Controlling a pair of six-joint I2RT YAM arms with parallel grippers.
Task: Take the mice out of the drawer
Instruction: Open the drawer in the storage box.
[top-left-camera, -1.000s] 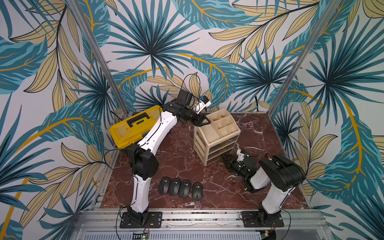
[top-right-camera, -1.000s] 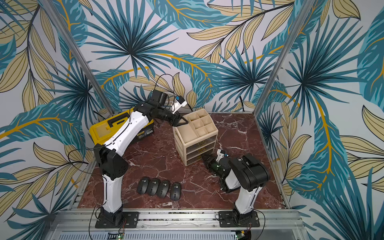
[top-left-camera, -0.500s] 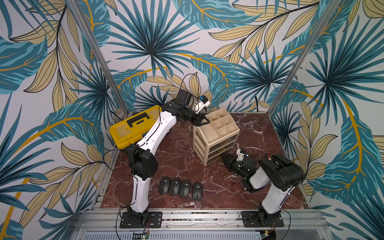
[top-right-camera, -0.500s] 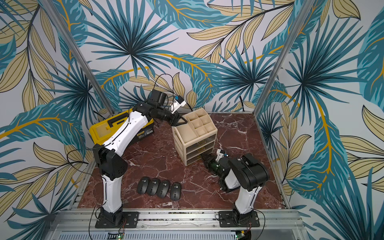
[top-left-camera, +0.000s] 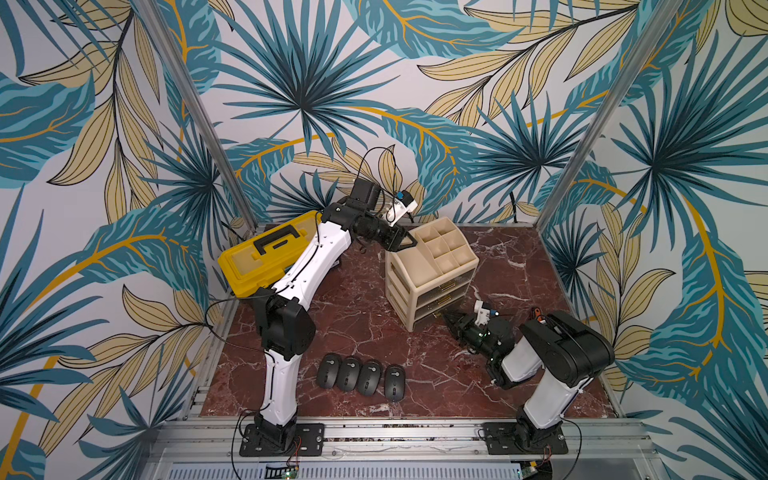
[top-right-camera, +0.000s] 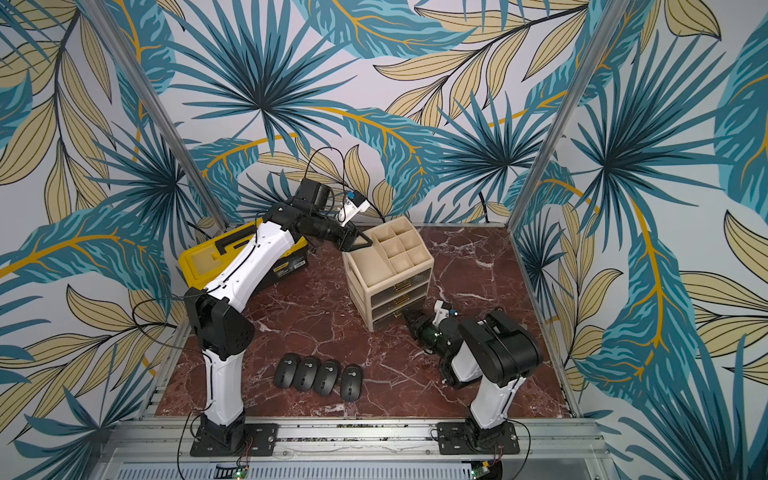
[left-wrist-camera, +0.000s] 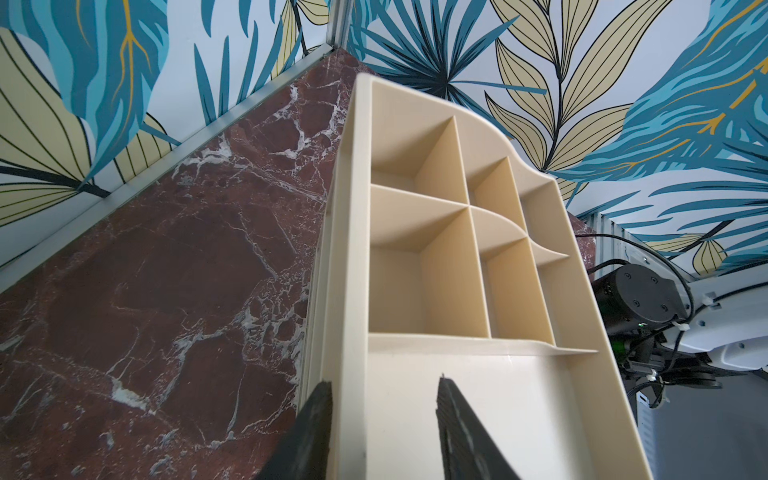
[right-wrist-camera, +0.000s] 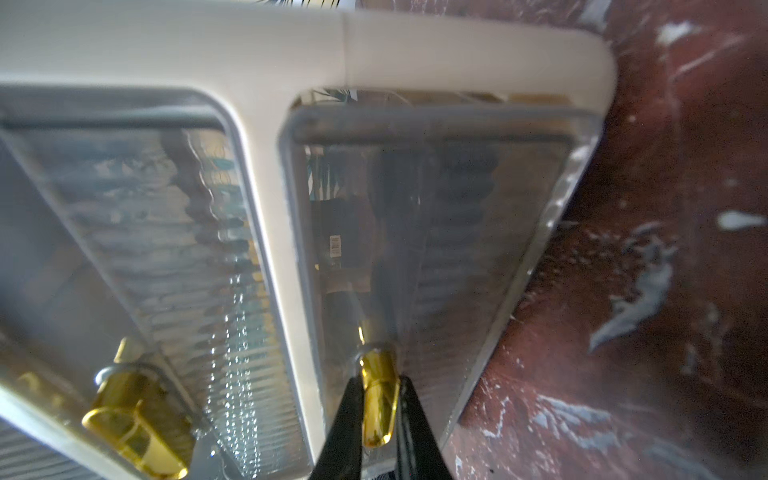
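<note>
Several black mice lie in a row on the marble table near its front edge. The beige organizer stands at mid-table with clear-fronted drawers. My right gripper is shut on the gold handle of the bottom drawer, which looks pushed in. Dark shapes show behind its ribbed front; what they are I cannot tell. My left gripper is open and straddles the organizer's top rim, one finger outside, one inside the tray.
A yellow toolbox sits at the back left, behind my left arm. The patterned walls close the table in on three sides. A second gold handle belongs to the drawer above.
My right gripper has moved in toward the bottom drawer and its jaws have closed on the gold handle. The left arm has stayed at the organizer's rim.
</note>
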